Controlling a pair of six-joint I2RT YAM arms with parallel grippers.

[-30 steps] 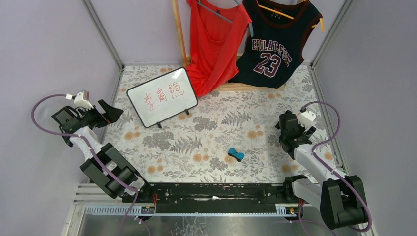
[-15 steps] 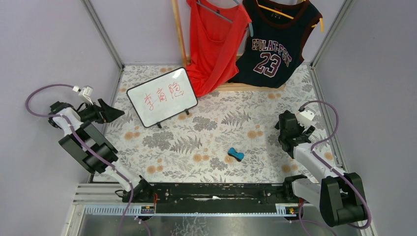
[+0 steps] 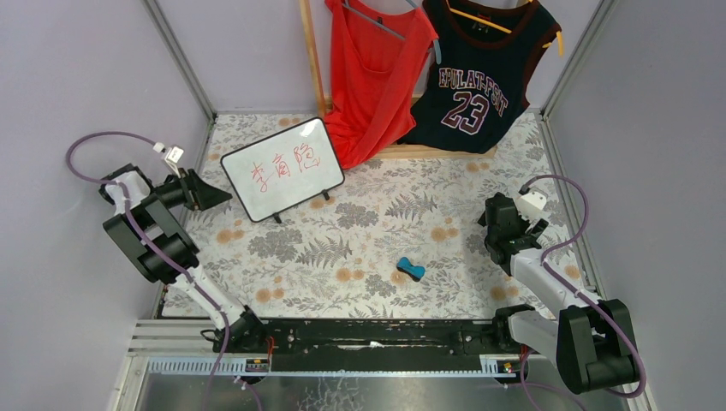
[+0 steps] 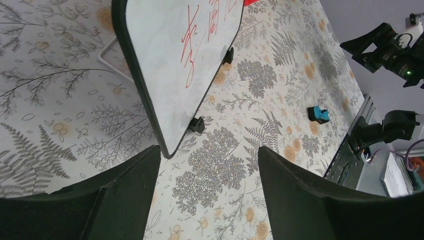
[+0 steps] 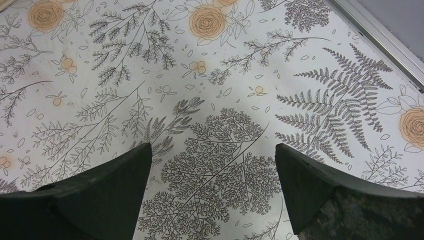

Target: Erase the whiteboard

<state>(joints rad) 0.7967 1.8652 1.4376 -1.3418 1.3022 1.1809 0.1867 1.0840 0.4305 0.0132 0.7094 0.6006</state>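
Note:
The whiteboard [image 3: 282, 169] stands tilted on short black feet at the back left of the floral cloth, with red handwritten characters on it. In the left wrist view the whiteboard [image 4: 170, 60] fills the upper left, its lower corner just beyond my left fingertip. My left gripper [image 3: 212, 193] [image 4: 209, 150] hovers by the board's left edge, open, nothing between its fingers. A small blue bone-shaped eraser [image 3: 410, 271] [image 4: 318, 114] lies on the cloth right of centre. My right gripper [image 3: 495, 240] [image 5: 212, 150] is open over bare cloth at the right.
A red tank top [image 3: 372, 77] and a dark jersey numbered 23 [image 3: 479, 73] hang at the back from a wooden rack [image 3: 312, 60]. Purple walls and metal posts [image 3: 180, 60] enclose the table. A black rail [image 3: 368, 336] runs along the near edge.
My left arm has swung its gripper rightward to the whiteboard's left edge, and its jaws have narrowed somewhat. The right arm, board and eraser have not moved.

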